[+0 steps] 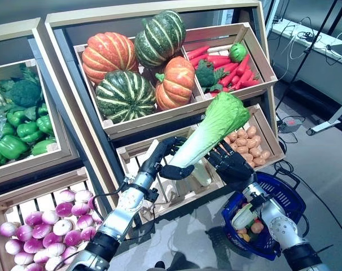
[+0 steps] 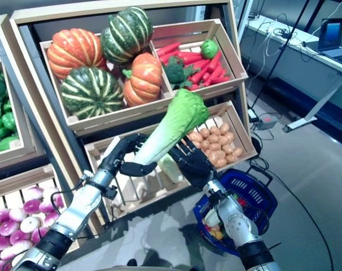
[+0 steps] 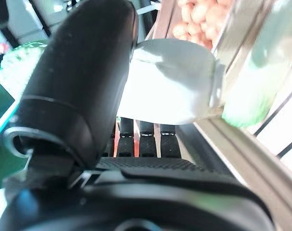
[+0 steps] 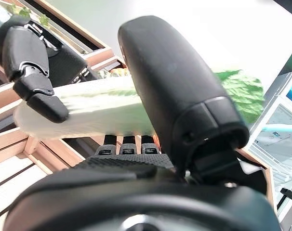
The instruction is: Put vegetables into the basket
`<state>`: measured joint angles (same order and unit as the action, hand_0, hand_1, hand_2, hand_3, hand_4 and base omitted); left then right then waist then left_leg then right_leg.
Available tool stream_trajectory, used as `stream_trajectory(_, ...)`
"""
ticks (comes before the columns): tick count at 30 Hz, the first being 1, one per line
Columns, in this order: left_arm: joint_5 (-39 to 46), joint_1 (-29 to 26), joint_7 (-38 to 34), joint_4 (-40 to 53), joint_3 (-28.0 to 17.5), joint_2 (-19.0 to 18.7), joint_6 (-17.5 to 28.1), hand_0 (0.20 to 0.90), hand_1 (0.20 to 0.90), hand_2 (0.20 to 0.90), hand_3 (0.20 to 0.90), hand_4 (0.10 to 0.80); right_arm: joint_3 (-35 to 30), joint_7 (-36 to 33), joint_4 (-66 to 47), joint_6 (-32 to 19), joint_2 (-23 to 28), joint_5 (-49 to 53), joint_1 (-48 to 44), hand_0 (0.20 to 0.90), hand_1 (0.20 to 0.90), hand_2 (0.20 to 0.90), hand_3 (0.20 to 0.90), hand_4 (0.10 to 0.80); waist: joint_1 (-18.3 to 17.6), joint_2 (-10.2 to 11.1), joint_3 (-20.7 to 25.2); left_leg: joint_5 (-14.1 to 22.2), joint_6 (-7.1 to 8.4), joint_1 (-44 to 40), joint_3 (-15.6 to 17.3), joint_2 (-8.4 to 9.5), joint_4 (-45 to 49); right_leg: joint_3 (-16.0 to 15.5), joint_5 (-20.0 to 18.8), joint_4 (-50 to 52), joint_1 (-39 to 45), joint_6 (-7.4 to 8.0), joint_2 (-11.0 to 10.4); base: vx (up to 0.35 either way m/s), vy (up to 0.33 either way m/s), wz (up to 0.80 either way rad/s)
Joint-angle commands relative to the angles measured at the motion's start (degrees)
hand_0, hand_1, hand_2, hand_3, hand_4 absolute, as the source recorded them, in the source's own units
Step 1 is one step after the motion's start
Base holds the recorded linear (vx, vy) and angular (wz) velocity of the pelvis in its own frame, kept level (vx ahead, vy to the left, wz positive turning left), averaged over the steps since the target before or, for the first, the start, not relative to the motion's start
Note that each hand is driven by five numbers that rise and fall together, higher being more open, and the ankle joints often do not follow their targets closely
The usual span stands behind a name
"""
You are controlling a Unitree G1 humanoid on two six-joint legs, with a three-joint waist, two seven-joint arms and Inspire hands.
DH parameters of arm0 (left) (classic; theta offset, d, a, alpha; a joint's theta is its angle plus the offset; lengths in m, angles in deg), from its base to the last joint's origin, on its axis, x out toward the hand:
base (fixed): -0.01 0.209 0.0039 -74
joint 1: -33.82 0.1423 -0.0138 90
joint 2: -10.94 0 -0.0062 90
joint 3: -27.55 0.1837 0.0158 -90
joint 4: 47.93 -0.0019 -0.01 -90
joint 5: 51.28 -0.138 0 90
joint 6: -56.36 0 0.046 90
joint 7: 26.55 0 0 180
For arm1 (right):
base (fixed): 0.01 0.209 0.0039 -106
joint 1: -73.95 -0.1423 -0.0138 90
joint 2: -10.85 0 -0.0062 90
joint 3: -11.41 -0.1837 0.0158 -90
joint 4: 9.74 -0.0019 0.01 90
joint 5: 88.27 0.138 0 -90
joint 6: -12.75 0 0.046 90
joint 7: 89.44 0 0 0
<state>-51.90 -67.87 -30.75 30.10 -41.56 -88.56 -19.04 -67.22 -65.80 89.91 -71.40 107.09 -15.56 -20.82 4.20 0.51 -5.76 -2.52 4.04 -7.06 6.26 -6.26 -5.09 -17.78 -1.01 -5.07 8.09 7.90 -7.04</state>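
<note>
Left hand perhaps around cabbage [image 1: 210,130], right hand open beside it, above crate [image 1: 176,192].

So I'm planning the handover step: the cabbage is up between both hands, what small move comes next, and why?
Probably move the right hand up to grip the napa cabbage's leafy top. Only the left hand is around its pale stalk, and the basket sits low beside the right arm.

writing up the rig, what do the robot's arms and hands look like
Both arms are silver-grey metal tubes with black bands at the joints. Each ends in a dark, matte robot hand: left robot hand, right robot hand. The fingers are black and segmented, the thumbs broad and rounded, with ribbed black palms.
</note>
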Motion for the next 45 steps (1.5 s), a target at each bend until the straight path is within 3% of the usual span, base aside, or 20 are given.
stream_trajectory(1, -11.17, -6.44, -2.65, -5.18, 7.33, -3.68, 2.33, 0.300, 0.300, 0.300, 0.300, 0.400, -6.94, 4.81, -12.29, -9.12, -6.99, 11.48, -15.18, 0.900, 0.900, 0.900, 0.900, 0.800, -1.26, 1.70, 3.64, 1.08, 0.15, 0.62, -0.11, 0.15, 0.09, 2.03, -2.19, 0.79, 0.50, -0.43, -3.58, 0.000, 0.000, 0.00)
stream_trajectory(8, -16.63, -8.20, -5.85, -4.90, 10.40, -3.40, 1.88, 0.300, 0.300, 0.300, 0.300, 0.400, -6.96, 0.40, -12.73, -13.79, -8.88, 8.76, -18.01, 0.900, 0.900, 0.900, 0.900, 0.800, -1.26, 1.59, 3.61, 1.38, 0.00, 0.47, -0.52, 0.30, 0.09, 2.31, -1.98, 0.76, 0.70, -0.49, -3.50, 0.000, 0.000, 0.00)
stream_trajectory(13, -20.80, -8.87, -8.47, -4.60, 13.48, -3.54, 1.92, 0.300, 0.300, 0.300, 0.300, 0.400, -7.26, -11.01, -11.88, -24.76, -7.15, -6.38, -21.78, 0.900, 0.900, 0.900, 0.900, 0.800, -1.30, 1.62, 3.71, 1.42, 0.02, 0.39, -0.77, 0.27, 0.09, 2.50, -1.87, 0.79, 0.82, -0.52, -3.50, 0.000, 0.000, 0.00)
stream_trajectory(14, -21.01, -8.98, -8.98, -4.52, 14.24, -3.33, 1.52, 0.300, 0.300, 0.300, 0.300, 0.400, -7.24, -15.23, -12.25, -28.99, -6.60, -14.25, -22.55, 0.900, 0.900, 0.900, 0.900, 0.800, -1.39, 1.59, 3.73, 1.43, 0.00, 0.43, -0.74, 0.23, 0.09, 2.68, -1.89, 0.75, 0.74, -0.51, -3.46, 0.000, 0.000, 0.00)
stream_trajectory(22, -20.00, -9.24, -10.62, -5.77, 16.16, -1.28, -0.36, 0.300, 0.300, 0.300, 0.300, 0.400, -7.20, -30.15, -15.28, -37.44, -5.07, -37.37, -26.18, 0.900, 0.900, 0.900, 0.900, 0.800, -1.51, 1.27, 3.60, 1.62, -0.13, 0.28, -0.62, 0.18, 0.09, 3.53, -1.70, 0.98, 0.60, -0.64, -3.15, 0.003, 0.001, 0.00)
stream_trajectory(23, -19.69, -9.31, -10.31, -5.47, 16.47, -0.92, -1.12, 0.300, 0.300, 0.300, 0.300, 0.400, -7.00, -36.20, -15.70, -38.85, -3.73, -46.61, -27.20, 0.900, 0.900, 0.900, 0.900, 0.800, -1.43, 1.22, 3.63, 1.62, -0.20, 0.35, -0.65, 0.23, 0.09, 3.69, -1.64, 1.01, 0.56, -0.68, -3.12, 0.000, 0.000, 0.00)
stream_trajectory(25, -19.08, -9.37, -10.26, -5.23, 16.93, -0.68, -1.94, 0.300, 0.300, 0.300, 0.300, 0.400, -5.89, -40.01, -16.10, -39.14, -1.97, -51.84, -28.54, 0.900, 0.900, 0.900, 0.900, 0.800, -1.28, 1.19, 3.55, 1.60, -0.23, 0.37, -0.68, 0.24, 0.09, 3.75, -1.66, 1.05, 0.47, -0.63, -3.15, 0.001, 0.000, -0.02)
stream_trajectory(30, -18.48, -9.08, -10.19, -5.77, 16.97, -0.30, -1.40, 0.300, 0.300, 0.300, 0.300, 0.400, -4.25, -37.81, -16.29, -38.23, -0.01, -46.66, -28.85, 0.900, 0.900, 0.900, 0.900, 0.800, -1.01, 1.28, 3.45, 1.59, -0.13, 0.36, -0.54, 0.13, 0.09, 3.63, -1.72, 0.91, 0.57, -0.60, -3.19, 0.003, -0.002, -0.02)
stream_trajectory(36, -18.35, -9.13, -9.35, -4.45, 16.39, -0.58, -1.01, 0.300, 0.300, 0.300, 0.300, 0.400, -3.03, -31.29, -15.48, -37.20, -1.66, -36.51, -27.08, 0.900, 0.900, 0.900, 0.900, 0.800, -0.75, 1.22, 3.26, 1.43, -0.06, 0.46, -0.78, 0.07, 0.09, 3.39, -1.56, 1.32, 0.43, -0.55, -3.30, 0.000, 0.000, 0.00)
stream_trajectory(37, -18.28, -9.20, -9.13, -4.11, 16.35, -0.64, -0.97, 0.300, 0.300, 0.300, 0.300, 0.400, -2.77, -28.15, -15.51, -37.50, -2.45, -33.62, -26.57, 0.684, 0.684, 0.684, 0.684, 0.656, -0.70, 1.19, 3.20, 1.41, -0.09, 0.49, -0.90, 0.08, 0.09, 3.32, -1.50, 1.41, 0.41, -0.58, -3.34, 0.000, 0.000, 0.00)
stream_trajectory(38, -18.13, -9.34, -8.91, -3.90, 16.27, -0.65, -0.89, 0.300, 0.300, 0.300, 0.300, 0.400, -2.53, -25.26, -15.74, -37.92, -3.27, -31.24, -26.31, 0.300, 0.300, 0.300, 0.300, 0.400, -0.60, 1.15, 3.15, 1.41, -0.07, 0.51, -0.97, 0.09, 0.09, 3.25, -1.46, 1.43, 0.44, -0.58, -3.35, 0.000, 0.000, 0.00)
stream_trajectory(45, -17.26, -9.26, -7.93, -3.74, 16.07, -0.50, -1.04, 0.300, 0.300, 0.300, 0.300, 0.400, -3.31, -21.32, -15.00, -37.82, -6.16, -25.23, -25.62, 0.300, 0.300, 0.300, 0.300, 0.400, -0.41, 1.27, 3.38, 1.67, -0.01, 0.24, -1.21, 0.09, 0.09, 2.71, -1.34, 1.31, 0.86, -0.55, -3.37, 0.000, 0.000, 0.00)
